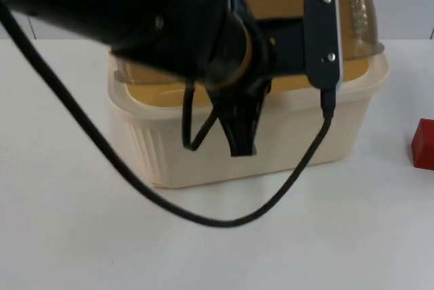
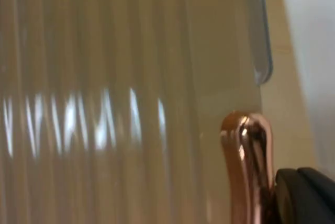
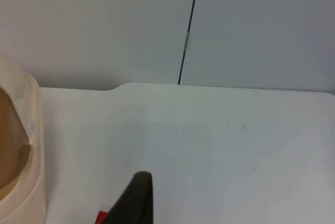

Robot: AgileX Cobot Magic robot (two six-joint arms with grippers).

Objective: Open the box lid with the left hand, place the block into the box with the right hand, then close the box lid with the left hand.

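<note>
My left gripper (image 1: 241, 137) hangs over the front wall of the cream box (image 1: 203, 148), fingertips pointing down toward six o'clock; whether its fingers are spread or pressed together I cannot tell. Behind it, at twelve o'clock, the amber lid (image 1: 352, 12) looks raised above the rim, so I judge the opening step about done or nearly so. The red block (image 1: 424, 144) sits on the surface (image 1: 81, 236) at three o'clock, well apart from the box, untouched. My right gripper (image 3: 135, 203) waits just beside it, state unclear. Placing the block and closing remain.
</note>
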